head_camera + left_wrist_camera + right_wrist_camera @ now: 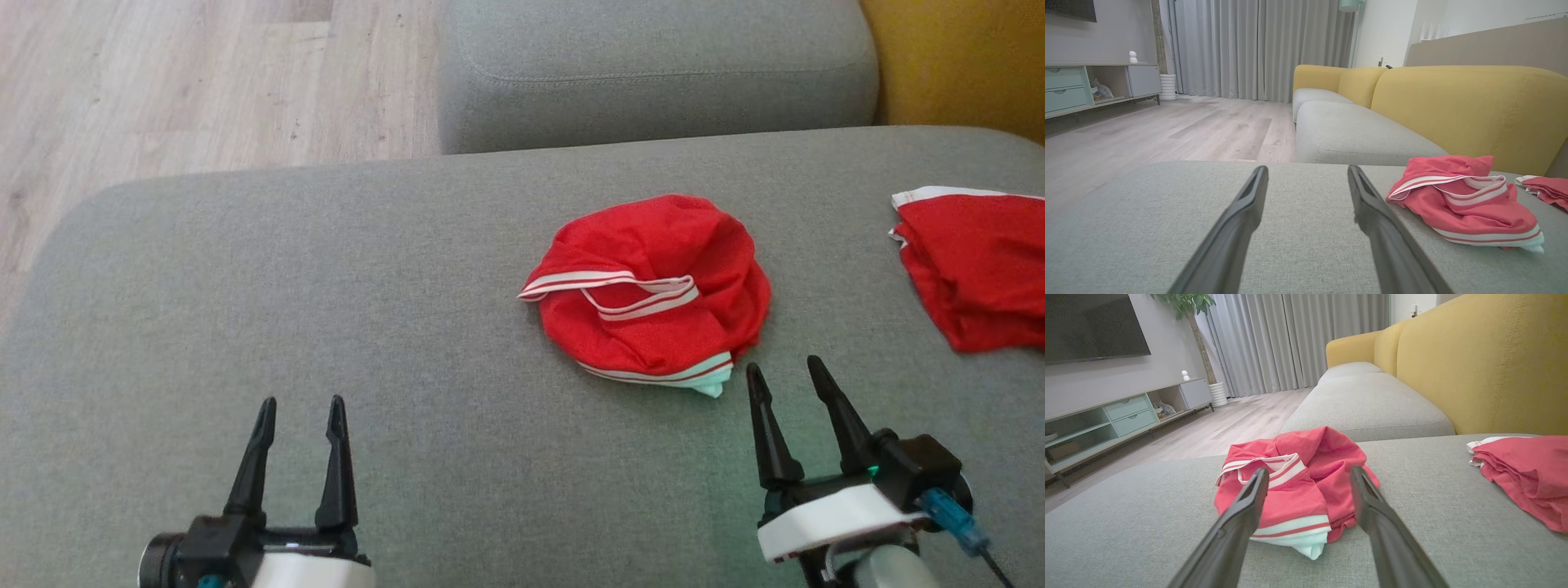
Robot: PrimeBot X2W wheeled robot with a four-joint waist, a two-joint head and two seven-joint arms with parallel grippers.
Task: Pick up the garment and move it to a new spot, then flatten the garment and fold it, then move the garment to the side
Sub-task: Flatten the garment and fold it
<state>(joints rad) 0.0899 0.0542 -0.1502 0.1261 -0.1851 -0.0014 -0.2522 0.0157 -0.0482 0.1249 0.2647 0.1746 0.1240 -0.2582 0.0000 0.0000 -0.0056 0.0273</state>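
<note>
A crumpled red garment (pixel 653 286) with white-and-red striped trim lies bunched on the grey sofa cushion (pixel 326 327), right of centre. My right gripper (pixel 785 369) stands open just below and right of it, fingers empty, close to the pale trim corner. In the right wrist view the garment (pixel 1294 486) lies just past that gripper (pixel 1309 474). My left gripper (pixel 300 407) is open at the lower left, well apart from the garment. The left wrist view shows this gripper (pixel 1306 170) over bare cushion, the garment (pixel 1461 200) off to its right.
A second red garment (pixel 976 265) with white trim lies at the cushion's right edge. Another grey cushion (pixel 653 73) sits behind, with the yellow sofa back (pixel 963 57) at the upper right. Wooden floor (pixel 163 82) lies beyond the cushion's rounded left corner.
</note>
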